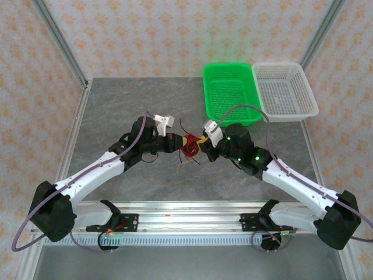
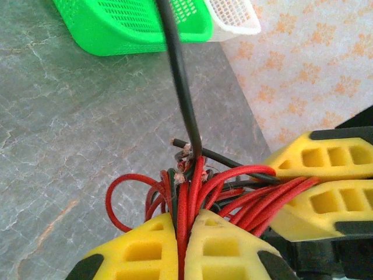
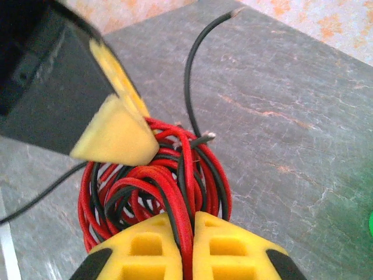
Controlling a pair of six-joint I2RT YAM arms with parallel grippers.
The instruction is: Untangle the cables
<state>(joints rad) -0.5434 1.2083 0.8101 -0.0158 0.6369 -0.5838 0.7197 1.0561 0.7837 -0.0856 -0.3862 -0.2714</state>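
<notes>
Arms [image 1: 99, 166] bent inward, left tool [image 1: 178, 144] and right tool [image 1: 202, 142] each clamped on cables [image 1: 190, 147].

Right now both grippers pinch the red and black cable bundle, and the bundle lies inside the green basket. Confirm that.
Not right. The cables are outside the green basket: the top external view shows them over the grey table, short of the basket. The rest stands: the left gripper and the right gripper both pinch the red and black bundle.
</notes>
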